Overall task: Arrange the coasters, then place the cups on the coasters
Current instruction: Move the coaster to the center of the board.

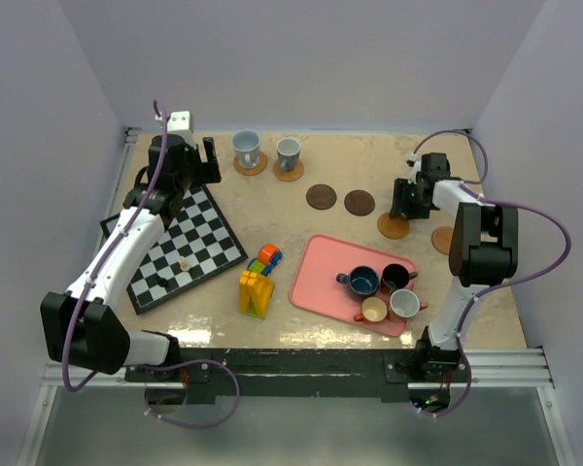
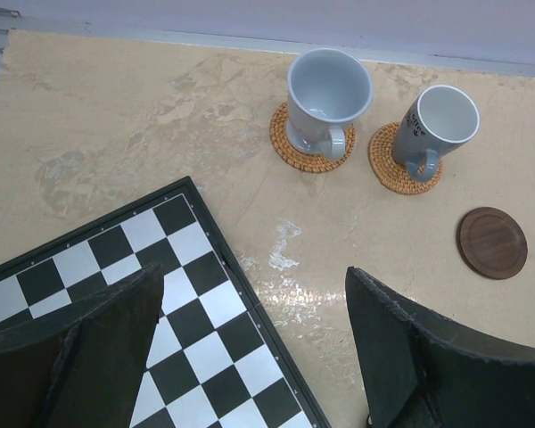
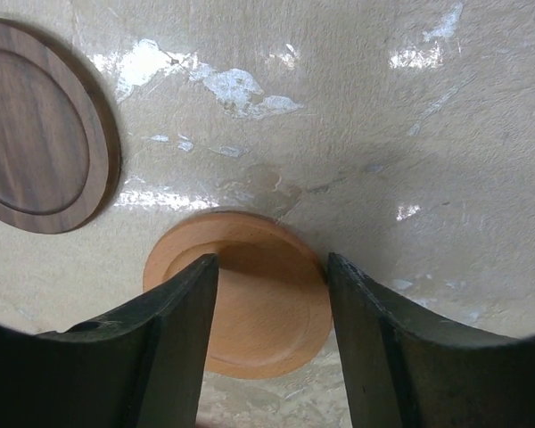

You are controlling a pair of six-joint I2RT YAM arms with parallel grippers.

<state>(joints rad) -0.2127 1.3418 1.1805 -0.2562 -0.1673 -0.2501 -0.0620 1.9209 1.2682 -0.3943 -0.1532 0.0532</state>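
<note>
My right gripper (image 1: 405,202) (image 3: 272,267) is open, low over an orange-tan coaster (image 1: 394,227) (image 3: 267,308) that lies flat on the table. Its right finger is at the rim and its left finger is over the disc. A second orange-tan coaster (image 1: 444,240) lies to the right. Two dark brown coasters (image 1: 322,197) (image 1: 360,202) (image 3: 40,125) lie left of it. At the back, two pale cups (image 1: 246,146) (image 1: 288,149) (image 2: 328,89) (image 2: 439,123) stand on woven coasters (image 2: 281,143) (image 2: 383,168). Several cups (image 1: 362,282) sit in the pink tray. My left gripper (image 1: 187,155) (image 2: 254,285) is open and empty.
A chessboard (image 1: 189,243) (image 2: 187,321) lies at the left under my left arm, with small pieces on it. Colourful toy blocks (image 1: 257,282) stand in the middle front. The pink tray (image 1: 316,267) lies at the front right. A white block at the back left is part of my left arm.
</note>
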